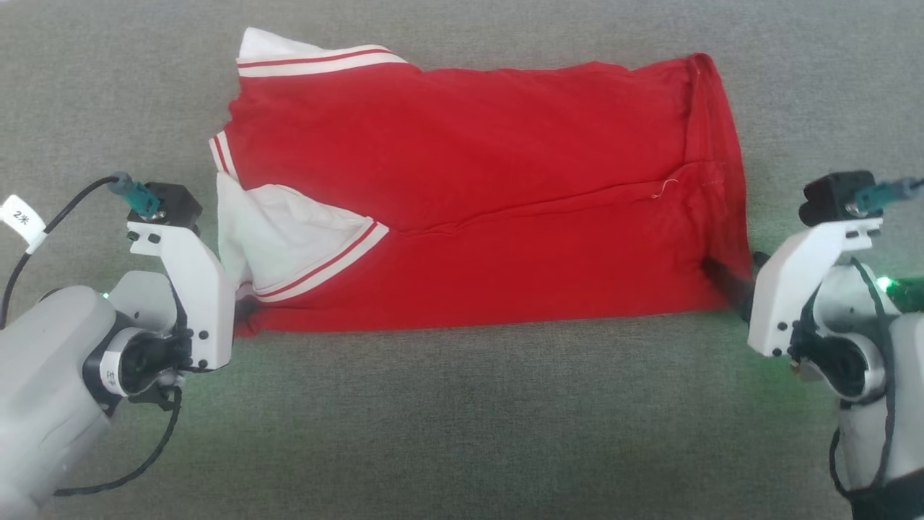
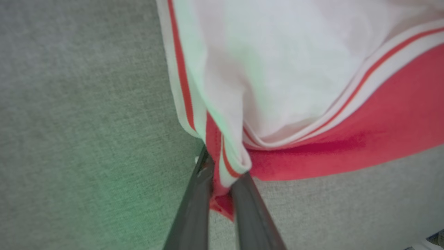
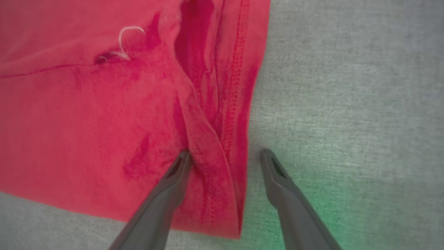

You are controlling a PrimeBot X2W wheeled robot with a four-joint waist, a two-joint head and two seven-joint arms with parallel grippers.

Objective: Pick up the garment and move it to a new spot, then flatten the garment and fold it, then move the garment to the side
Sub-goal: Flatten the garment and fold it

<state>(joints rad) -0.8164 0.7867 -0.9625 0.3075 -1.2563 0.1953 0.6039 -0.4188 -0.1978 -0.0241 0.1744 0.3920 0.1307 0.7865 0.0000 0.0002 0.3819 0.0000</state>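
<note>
The garment (image 1: pixel 469 195) lies folded into a long red band across the grey cloth surface. A white sleeve with red-and-white trim is turned over at its left end. My left gripper (image 1: pixel 244 310) is at the near left corner. In the left wrist view it (image 2: pixel 224 166) is shut on a bunch of red cloth and striped sleeve trim of the garment (image 2: pixel 381 132). My right gripper (image 1: pixel 740 278) is at the near right corner. In the right wrist view it (image 3: pixel 226 153) stands open astride the stitched hem of the garment (image 3: pixel 86 121), one finger on the red cloth and the other on the grey surface.
The grey woven surface (image 1: pixel 462 419) extends all around the garment, with a wide strip of it in front between my two arms. A black cable with a white tag (image 1: pixel 22 217) loops beside my left wrist.
</note>
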